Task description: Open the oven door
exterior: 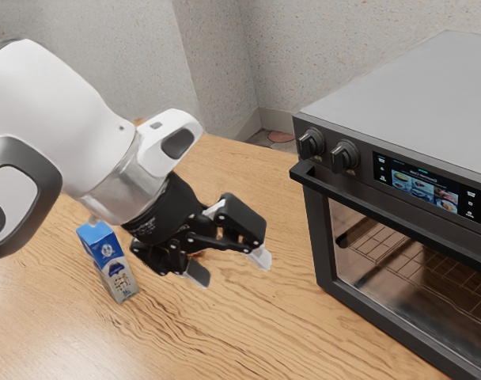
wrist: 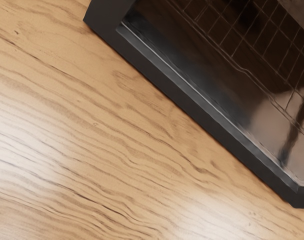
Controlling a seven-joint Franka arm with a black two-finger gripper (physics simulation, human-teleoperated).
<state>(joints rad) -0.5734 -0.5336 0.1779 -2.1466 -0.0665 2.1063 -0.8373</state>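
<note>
The fingers (exterior: 260, 258) stand apart and empty, presumably to take the handle (exterior: 383, 210) across the shut oven door (exterior: 323, 245) (it faces the arm), near the far edge of the tabletop (exterior: 225, 332).

The white arm (exterior: 70, 111) reaches in from the exterior view's left, its black gripper (exterior: 229, 266) angled downward, fingers (exterior: 260, 258) apart.

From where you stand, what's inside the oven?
Through the glass door I see a wire rack. The front panel and casing cover the rest, so I can't tell what else is there.
</note>
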